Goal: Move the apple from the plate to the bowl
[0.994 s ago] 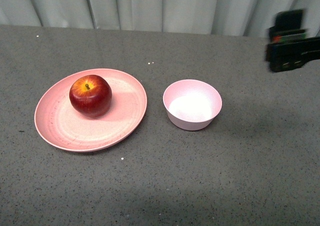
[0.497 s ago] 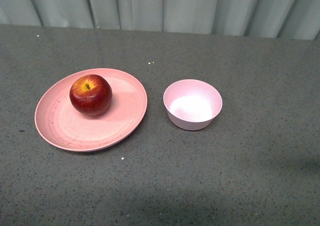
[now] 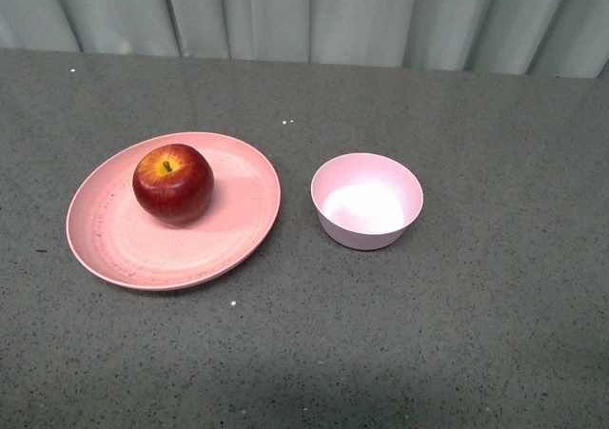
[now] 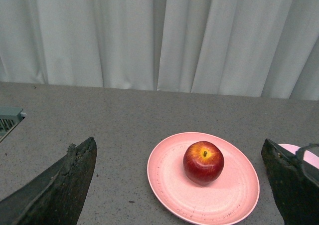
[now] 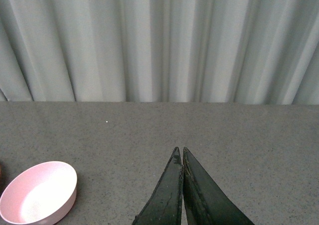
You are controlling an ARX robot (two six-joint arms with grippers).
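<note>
a glossy, round, dark red apple (image 3: 172, 183) with a yellow-orange patch around its short stem sits upright on a wide, shallow, salmon-pink speckled plate (image 3: 124, 243). in the front view it rests off centre, toward the plate's far part, stem pointing up. just to the right of the plate, with a narrow strip of bare surface between them, stands a small, deep, pale pink bowl (image 3: 363, 235) with a whitish inside; it is upright and holds nothing. both rest on a dark grey speckled tabletop (image 3: 476, 334), and a pale grey pleated curtain (image 3: 314, 15) hangs behind its far edge. in the left wrist view the left gripper (image 4: 179, 141) is spread wide with nothing between its dark, rough-edged fingers (image 4: 60, 185), which frame the apple (image 4: 203, 162) and the plate (image 4: 199, 202) from a distance, touching neither. a sliver of the bowl (image 4: 310, 156) shows past one finger. in the right wrist view the right gripper (image 5: 180, 150) has its two dark fingers (image 5: 167, 195) pressed tip to tip with nothing held between them, above bare tabletop. the bowl (image 5: 37, 191) lies well apart from it, off to one side, near the corner of that picture.
</note>
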